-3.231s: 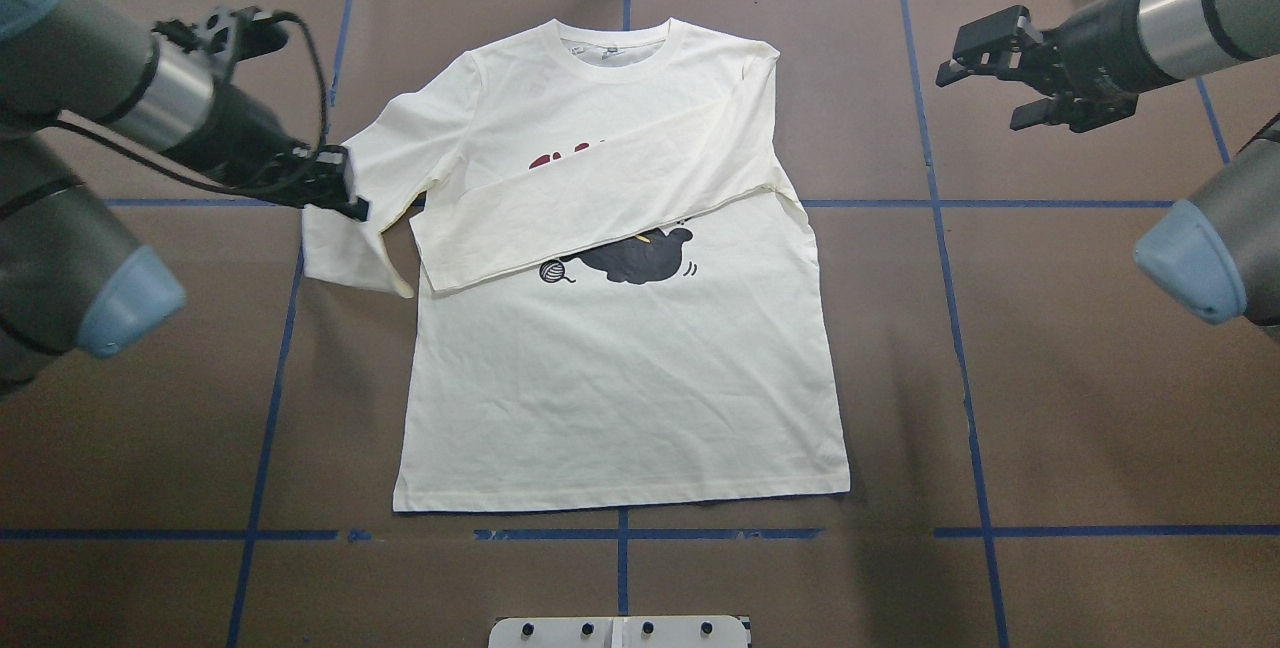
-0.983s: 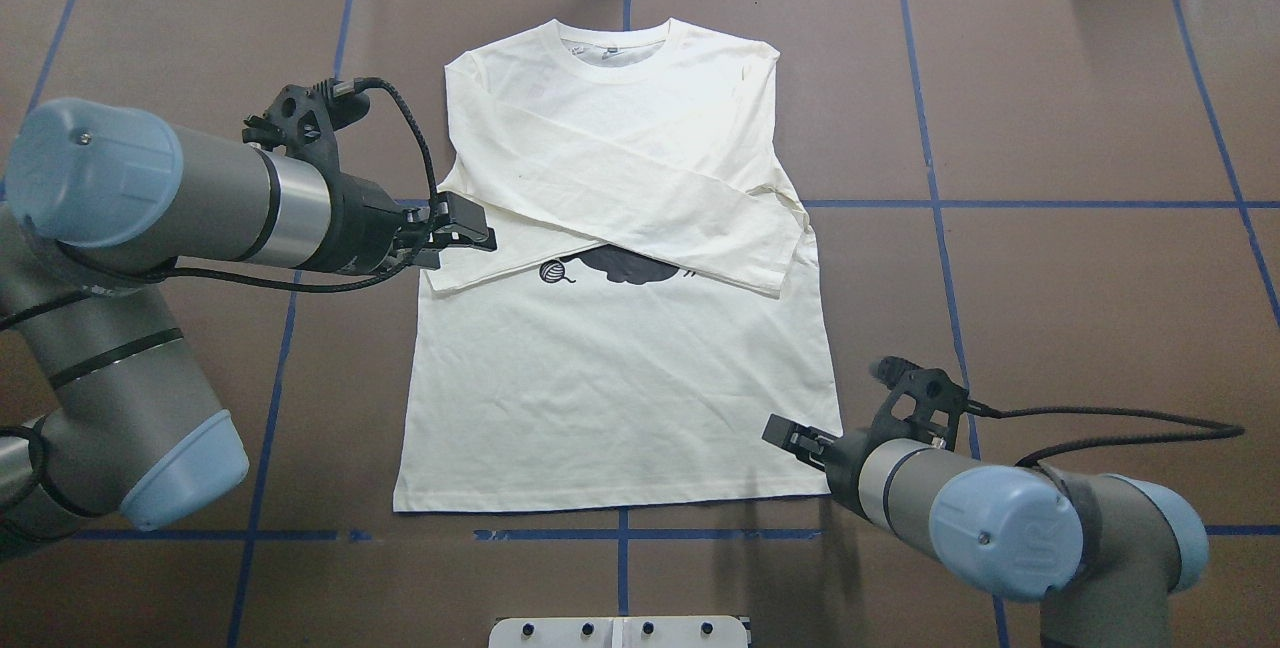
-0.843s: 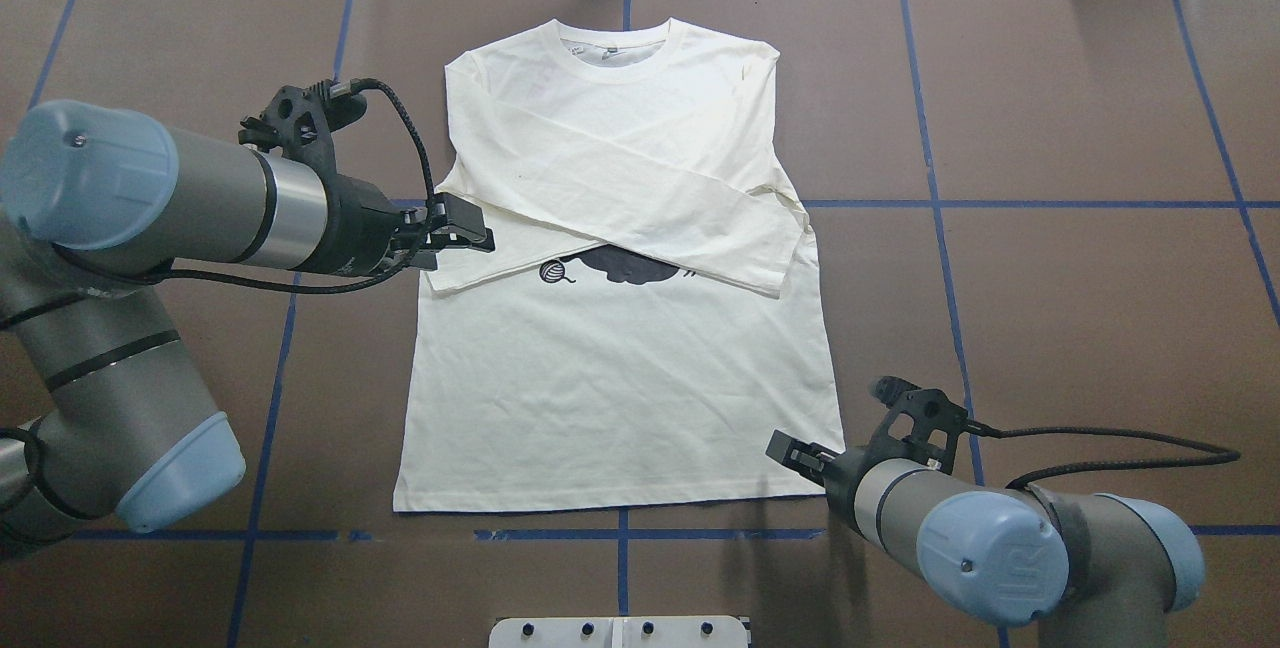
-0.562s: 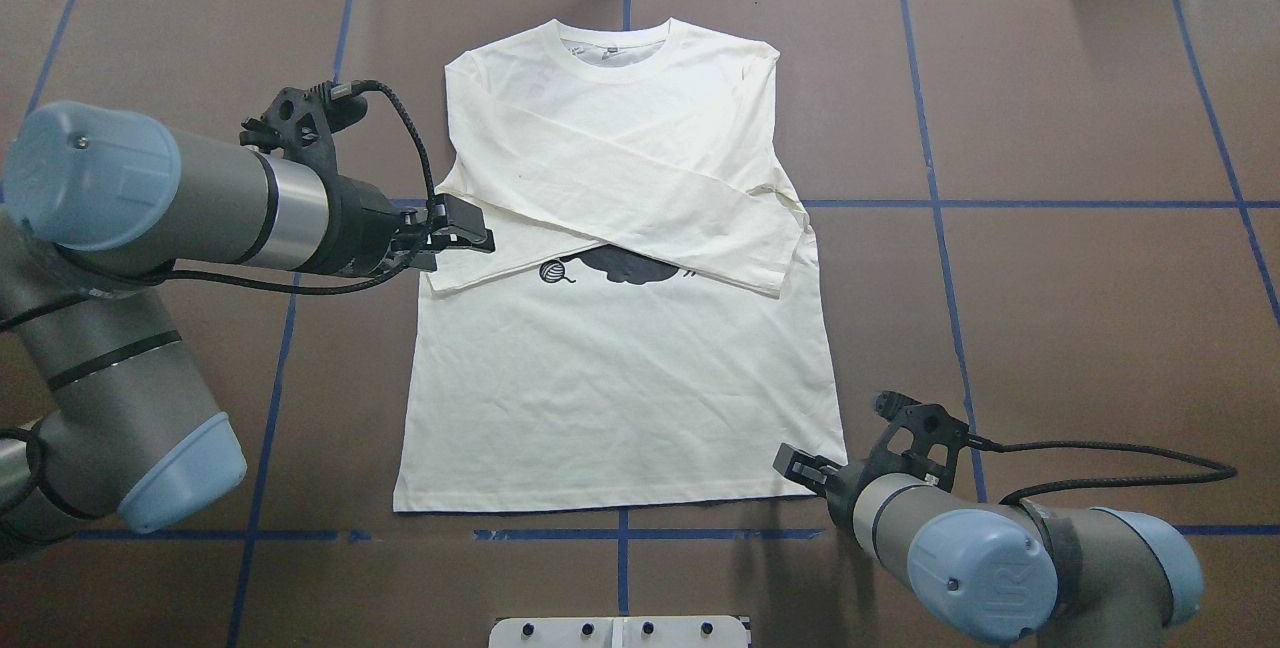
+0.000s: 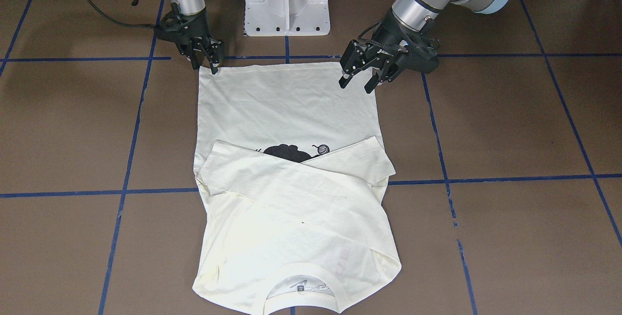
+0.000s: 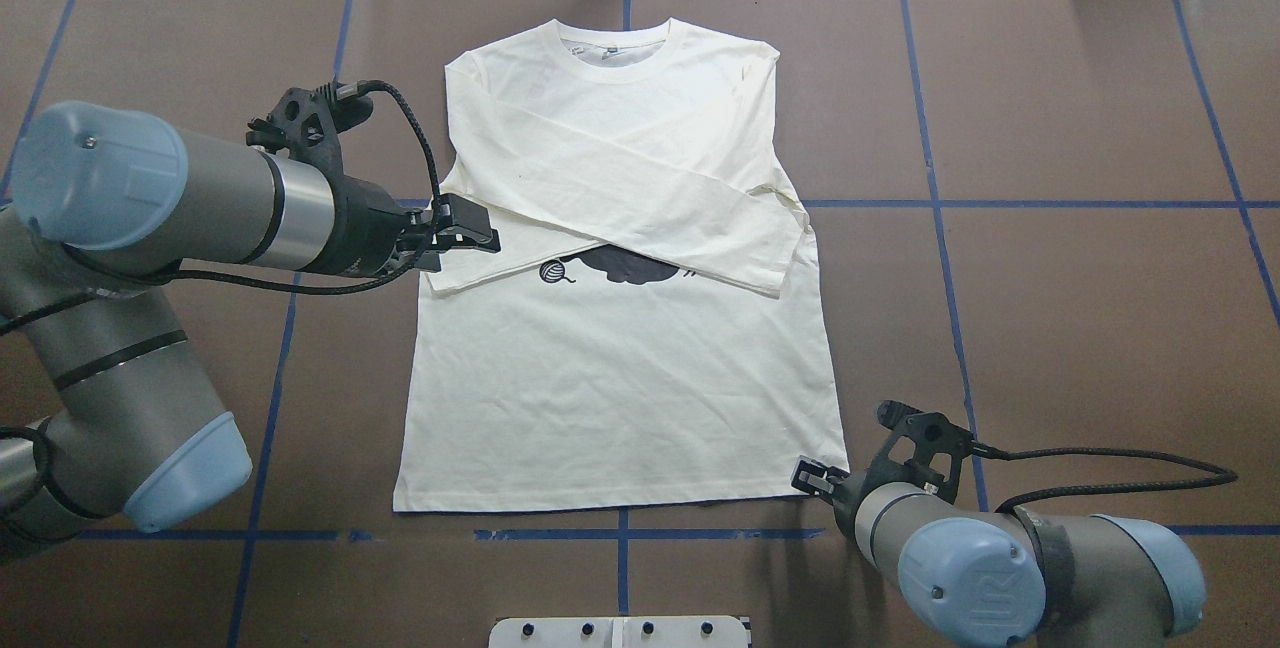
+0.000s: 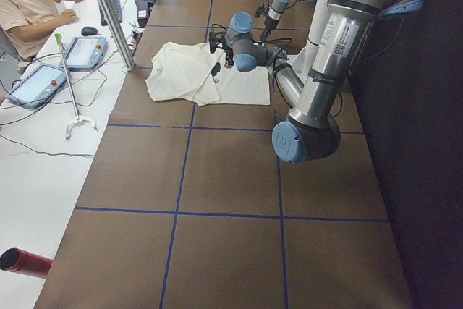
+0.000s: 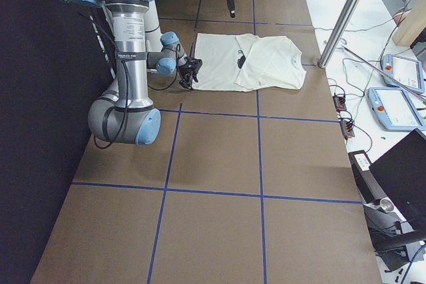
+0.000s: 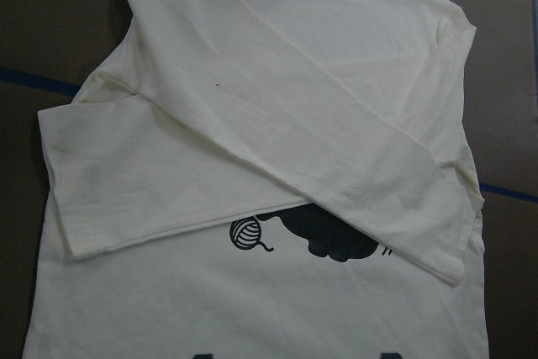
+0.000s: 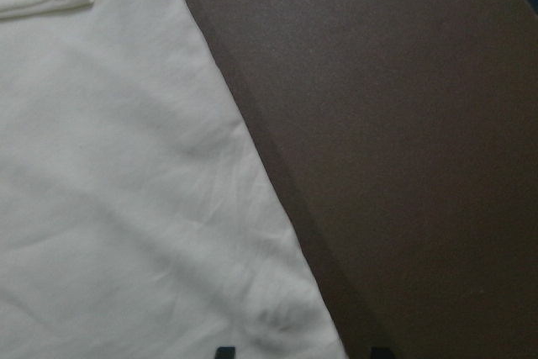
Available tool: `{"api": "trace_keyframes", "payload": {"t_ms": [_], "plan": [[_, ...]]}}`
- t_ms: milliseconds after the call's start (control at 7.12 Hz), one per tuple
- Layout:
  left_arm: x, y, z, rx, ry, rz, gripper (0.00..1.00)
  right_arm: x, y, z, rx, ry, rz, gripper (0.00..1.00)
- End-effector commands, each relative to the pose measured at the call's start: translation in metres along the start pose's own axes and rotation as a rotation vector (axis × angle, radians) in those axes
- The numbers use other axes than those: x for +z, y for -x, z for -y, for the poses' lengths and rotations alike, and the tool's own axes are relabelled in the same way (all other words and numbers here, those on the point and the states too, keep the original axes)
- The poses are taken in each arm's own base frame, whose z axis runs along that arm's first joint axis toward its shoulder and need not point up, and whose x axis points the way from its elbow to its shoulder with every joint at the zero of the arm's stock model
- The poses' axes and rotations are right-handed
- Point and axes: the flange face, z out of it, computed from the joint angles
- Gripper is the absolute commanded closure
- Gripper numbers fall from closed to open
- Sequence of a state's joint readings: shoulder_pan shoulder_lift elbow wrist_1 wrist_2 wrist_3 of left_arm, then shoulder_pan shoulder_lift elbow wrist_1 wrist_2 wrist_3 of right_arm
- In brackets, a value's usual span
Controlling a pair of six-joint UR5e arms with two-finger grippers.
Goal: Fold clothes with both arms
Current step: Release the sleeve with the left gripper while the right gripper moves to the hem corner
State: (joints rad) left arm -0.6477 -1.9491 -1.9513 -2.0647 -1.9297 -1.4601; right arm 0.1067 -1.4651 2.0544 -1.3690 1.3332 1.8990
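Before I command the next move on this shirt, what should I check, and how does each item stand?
1. Sleeves crossed over the T-shirt chest: ok.
2. Hem lying flat on the table: ok.
3. Right gripper down at its hem corner: ok.
4. Right gripper clamped on cloth: not ok, its fingertips are apart in the wrist view.
5. Left gripper down at the opposite hem corner: not ok, it hangs open well above the shirt.
6. Left gripper empty: ok.
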Motion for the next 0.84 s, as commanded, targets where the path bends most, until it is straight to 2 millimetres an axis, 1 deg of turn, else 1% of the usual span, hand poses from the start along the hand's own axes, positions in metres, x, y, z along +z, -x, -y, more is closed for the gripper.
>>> {"api": "trace_keyframes", "payload": {"t_ms": [0, 140, 281, 421, 562, 702], "plan": [[0.0, -0.001, 0.0, 0.001, 0.0, -0.003, 0.26, 0.0, -0.001, -0.003, -0.006, 0.004, -0.004, 1.0], [0.0, -0.003, -0.002, -0.002, 0.003, -0.005, 0.24, -0.002, 0.0, -0.006, -0.008, 0.008, 0.0, 1.0], [-0.006, -0.007, -0.006, -0.064, 0.003, -0.017, 0.24, -0.01, 0.005, -0.005, -0.003, 0.015, 0.018, 1.0], [0.002, -0.007, -0.029, -0.141, 0.034, -0.01, 0.24, -0.027, 0.013, -0.003, 0.007, 0.026, 0.053, 1.0], [0.031, 0.003, -0.087, -0.196, 0.023, 0.058, 0.24, -0.036, 0.019, -0.002, 0.012, 0.033, 0.072, 1.0], [0.05, 0.007, -0.143, -0.165, -0.024, 0.156, 0.25, -0.054, 0.026, 0.007, 0.025, 0.038, 0.108, 1.0]]}}
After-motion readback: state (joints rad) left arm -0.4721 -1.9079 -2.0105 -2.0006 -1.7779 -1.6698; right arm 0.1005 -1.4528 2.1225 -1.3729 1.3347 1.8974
